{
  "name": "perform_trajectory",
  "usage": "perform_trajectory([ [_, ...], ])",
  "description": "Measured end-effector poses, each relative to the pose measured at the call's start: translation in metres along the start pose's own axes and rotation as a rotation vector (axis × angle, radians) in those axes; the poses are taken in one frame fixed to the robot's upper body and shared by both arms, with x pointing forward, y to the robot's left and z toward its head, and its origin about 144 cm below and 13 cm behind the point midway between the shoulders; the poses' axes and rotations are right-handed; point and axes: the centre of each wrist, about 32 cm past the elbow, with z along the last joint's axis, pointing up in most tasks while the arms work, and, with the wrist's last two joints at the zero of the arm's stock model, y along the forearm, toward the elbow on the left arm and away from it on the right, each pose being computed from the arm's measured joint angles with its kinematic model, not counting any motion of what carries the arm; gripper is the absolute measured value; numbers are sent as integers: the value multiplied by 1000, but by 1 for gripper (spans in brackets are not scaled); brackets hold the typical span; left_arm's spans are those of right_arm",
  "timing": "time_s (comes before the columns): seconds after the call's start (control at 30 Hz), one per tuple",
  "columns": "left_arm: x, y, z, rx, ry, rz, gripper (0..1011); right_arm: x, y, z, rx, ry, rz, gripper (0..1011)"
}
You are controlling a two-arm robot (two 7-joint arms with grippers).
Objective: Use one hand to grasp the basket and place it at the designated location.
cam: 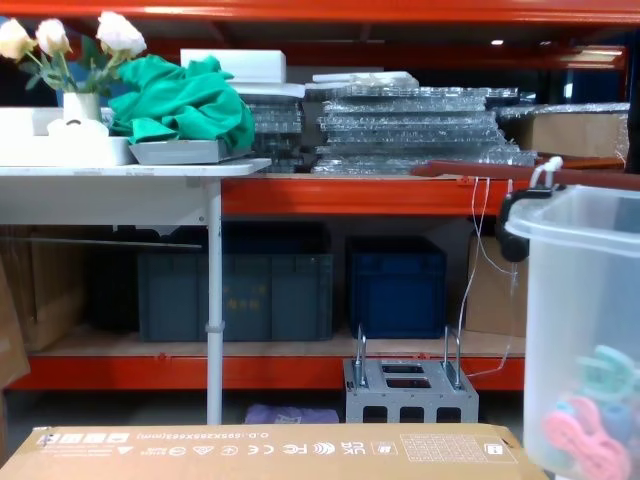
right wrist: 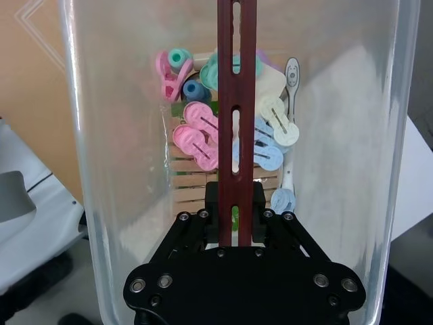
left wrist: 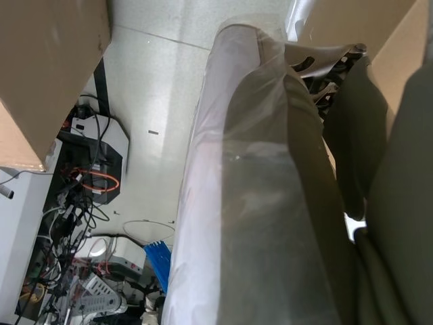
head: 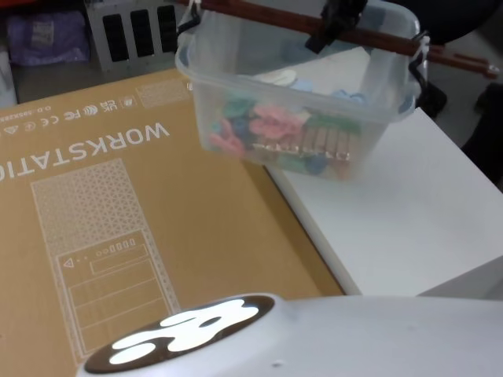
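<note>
Orange-red shelving rack (cam: 350, 195) across back of room. Middle shelf: stacks of clear plastic trays (cam: 420, 130). Lower shelf: dark blue crates (cam: 235, 285), two side by side. Grey perforated metal crate (cam: 410, 392) on floor before rack, purple bag (cam: 290, 413) near it. White side table (cam: 120, 170) at left, bearing white flowers (cam: 75, 35) and green cloth (cam: 185, 100). Foreground: flat cardboard box (head: 118, 220) printed WORKSTATION, just beside white tabletop (head: 409, 220). Pale floor (left wrist: 155, 88), cable tangle (left wrist: 74, 203) on it.

The cardboard box (head: 220, 236) reads "WORKSTATIO" upside down near FC, CE marks
</note>
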Motion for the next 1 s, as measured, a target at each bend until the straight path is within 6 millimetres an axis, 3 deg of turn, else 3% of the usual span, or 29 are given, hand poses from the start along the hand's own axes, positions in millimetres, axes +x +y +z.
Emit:
perform_trajectory([
  [0.53,0,0,0,0,0,0,0,26,19,35,74,-285,20,234],
  [1.0,0,0,0,0,0,0,0,27,33,77,92,-489,27,234],
])
